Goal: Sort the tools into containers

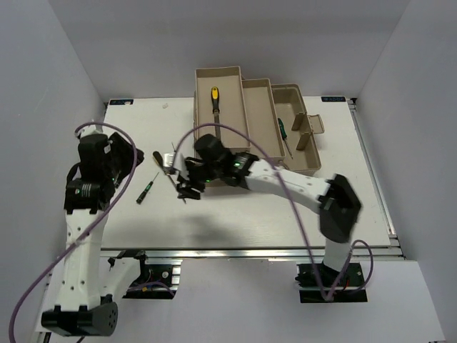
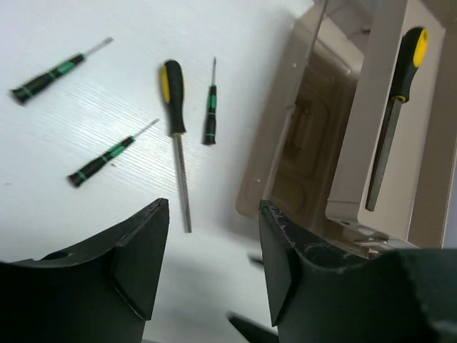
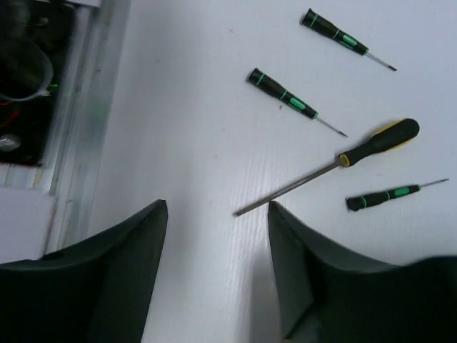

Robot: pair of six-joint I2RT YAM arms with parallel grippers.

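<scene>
On the white table [image 3: 200, 107] lie three green-and-black screwdrivers [image 3: 293, 101] [image 3: 343, 37] [image 3: 389, 194] and a yellow-and-black-handled file [image 3: 343, 158]. My right gripper [image 3: 218, 236] is open and empty well above the table, and in its view the file's tip lies between its fingertips, close to the right one. In the top view it [image 1: 189, 187] hovers left of the beige toolbox [image 1: 257, 121]. A second file [image 1: 214, 100] lies in the left tray, and a screwdriver [image 1: 281, 127] lies in the base. My left gripper [image 2: 214, 250] is open and empty, back from the tools [image 2: 175, 100].
The toolbox's trays [image 2: 378, 143] are spread open at the back middle of the table. One screwdriver [image 1: 147, 187] lies left of the right gripper. The table's near edge and metal rail [image 3: 86, 114] show in the right wrist view. Purple cables loop over both arms.
</scene>
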